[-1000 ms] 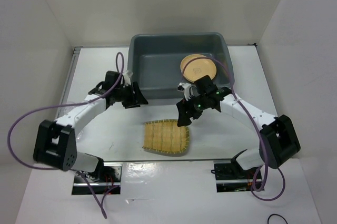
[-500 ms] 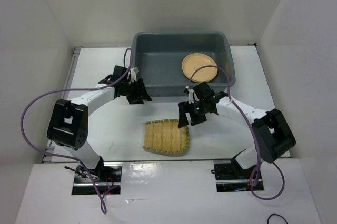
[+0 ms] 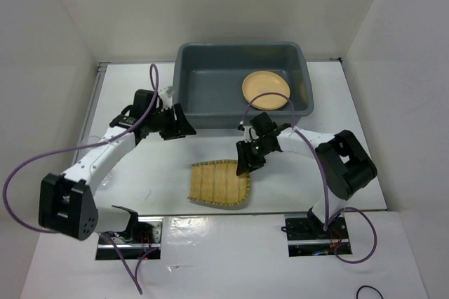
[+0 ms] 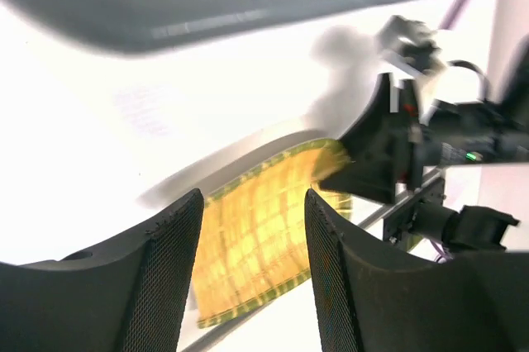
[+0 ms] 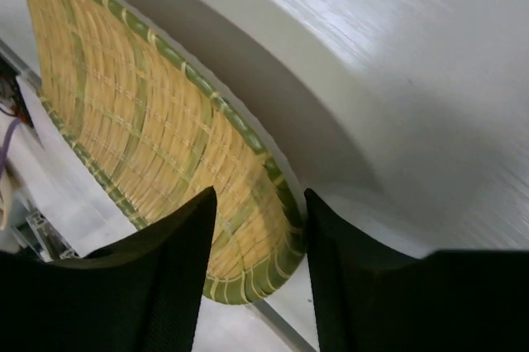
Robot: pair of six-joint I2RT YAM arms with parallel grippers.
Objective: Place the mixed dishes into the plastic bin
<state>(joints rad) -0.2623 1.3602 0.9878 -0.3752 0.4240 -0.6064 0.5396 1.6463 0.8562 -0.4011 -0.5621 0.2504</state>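
Tabletop [image 3: 158,173] and walls [image 3: 231,4] plain white

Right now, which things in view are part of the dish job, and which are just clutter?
Job: plastic bin, tan plate in it, bamboo tray on the table, right claw at its edge.
Lying about: purple cables, black cord.

Top view overhead, far; 2 wrist views close, share bamboo tray [image 5: 149,121].
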